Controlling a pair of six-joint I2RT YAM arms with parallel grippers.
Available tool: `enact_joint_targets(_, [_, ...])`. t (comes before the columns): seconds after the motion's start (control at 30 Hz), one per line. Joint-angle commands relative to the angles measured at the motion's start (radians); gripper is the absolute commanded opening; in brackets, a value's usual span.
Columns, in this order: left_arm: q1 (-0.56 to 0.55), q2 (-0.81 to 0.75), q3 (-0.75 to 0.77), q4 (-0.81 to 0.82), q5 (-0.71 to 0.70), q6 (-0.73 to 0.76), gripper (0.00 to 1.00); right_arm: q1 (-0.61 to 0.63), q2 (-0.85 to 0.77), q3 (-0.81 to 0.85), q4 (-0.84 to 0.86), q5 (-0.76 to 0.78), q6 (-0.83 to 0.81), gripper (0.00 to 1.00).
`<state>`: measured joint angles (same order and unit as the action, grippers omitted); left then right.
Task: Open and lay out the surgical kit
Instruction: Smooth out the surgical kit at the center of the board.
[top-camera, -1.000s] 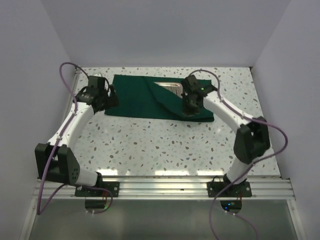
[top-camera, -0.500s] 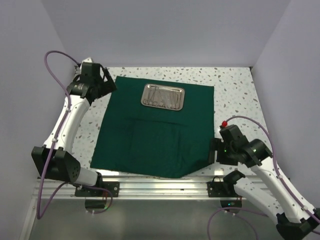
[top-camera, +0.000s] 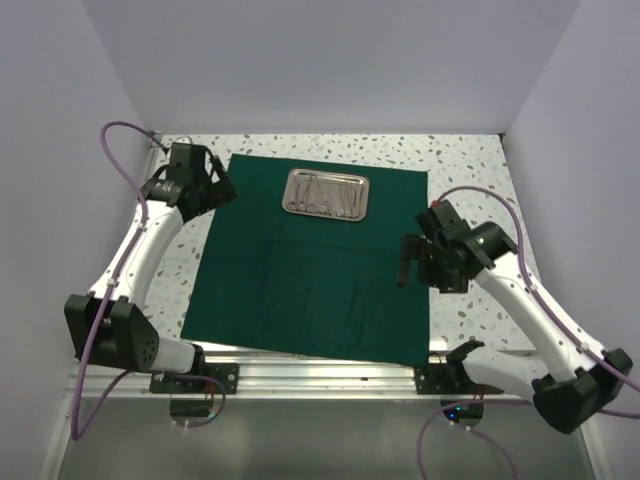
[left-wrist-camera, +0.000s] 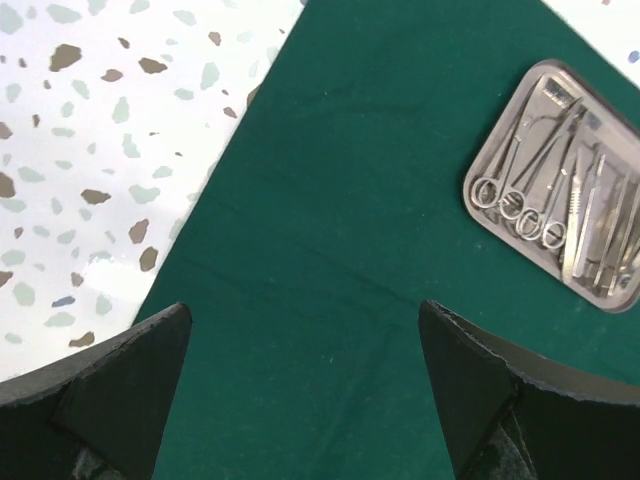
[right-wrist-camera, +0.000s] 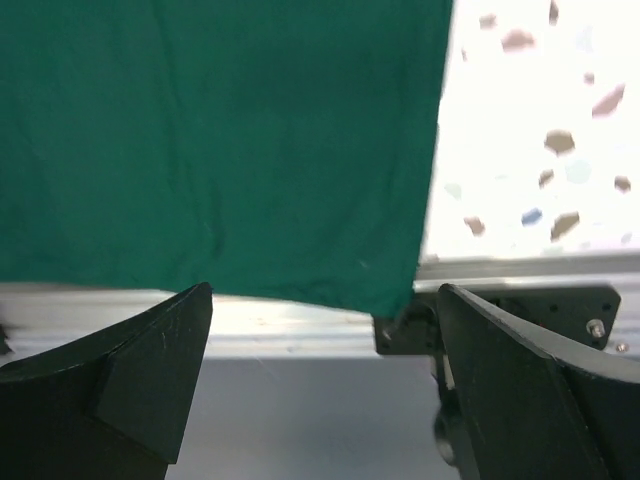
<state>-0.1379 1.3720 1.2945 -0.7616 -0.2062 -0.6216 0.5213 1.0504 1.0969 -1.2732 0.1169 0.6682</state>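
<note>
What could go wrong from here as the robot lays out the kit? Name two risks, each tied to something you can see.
The drape's near edge lies over the front rail. The right gripper, open well above the drape's right side, might snag the cloth and drag the tray with it. The instruments lie crowded in the tray, some crossing, so picking one may well lift or scatter its neighbours.

White speckled table (top-camera: 470, 165), aluminium rail (top-camera: 330, 372) along its near edge, plain pale walls (top-camera: 330, 70) around
</note>
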Motion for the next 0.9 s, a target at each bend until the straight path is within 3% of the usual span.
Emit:
enact_joint_targets(0.0, [0.000, 0.105, 0.043, 0.091, 0.039, 0.063, 1.00, -0.039, 0.164, 0.139, 0.125, 0.049, -0.027, 0.98])
enact_joint_targets(0.17, [0.027, 0.287, 0.182, 0.143, 0.093, 0.143, 1.00, -0.272, 0.478, 0.300, 0.210, -0.077, -0.113, 0.95])
enact_joint_targets(0.27, [0.066, 0.403, 0.271, 0.182, 0.120, 0.161, 1.00, -0.355, 0.648, 0.438, 0.210, -0.056, -0.137, 0.91])
enact_joint_targets(0.6, [0.162, 0.766, 0.532, 0.214, 0.199, 0.224, 0.97, -0.463, 1.043, 0.790, 0.207, 0.081, -0.114, 0.85])
enact_joint_targets(0.87, [0.172, 0.918, 0.644, 0.222, 0.246, 0.214, 0.96, -0.474, 1.298, 1.061, 0.175, 0.090, -0.139, 0.79])
